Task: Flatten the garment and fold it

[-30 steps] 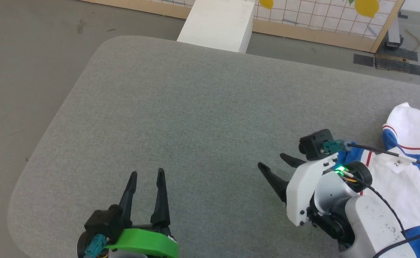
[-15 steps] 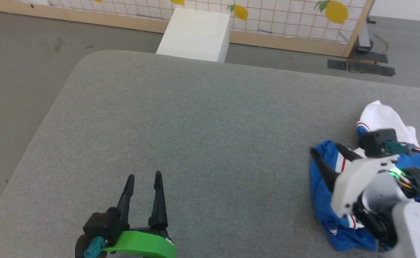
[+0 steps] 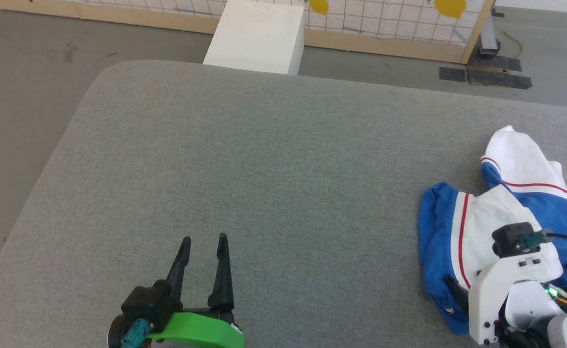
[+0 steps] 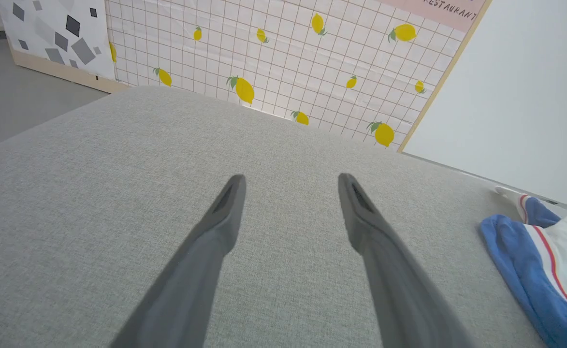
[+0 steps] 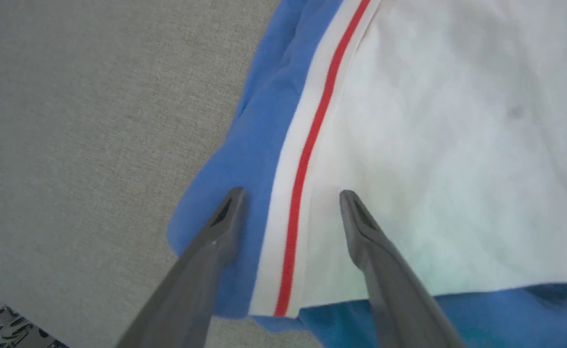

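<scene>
At the table's (image 3: 264, 169) near edge, toward its left corner, the left gripper (image 3: 205, 238) hovers over bare grey fabric with its fingers apart and nothing between them, well apart from the garment (image 3: 486, 217). Farther right along the same edge, the right gripper (image 5: 291, 192) points down at the garment with its fingers spread wide. In the right wrist view one tip sits over the blue cloth and the other over the white sleeve panel, with the red stripe running between them. Whether the tips touch the cloth cannot be told. The garment lies crumpled in a heap on the right side of the table, white sleeves folded over blue body. The table's right edge is out of frame, so how close the heap lies to it is unclear. Closing here would probably pinch only the top sleeve layer at the seam, and lifting that alone could drag the bundle tighter instead of opening it. A pull toward the right might slide the shirt off the table. Past the far edge stand a white box (image 3: 256, 38) and a lemon-patterned screen (image 3: 385, 24).
</scene>
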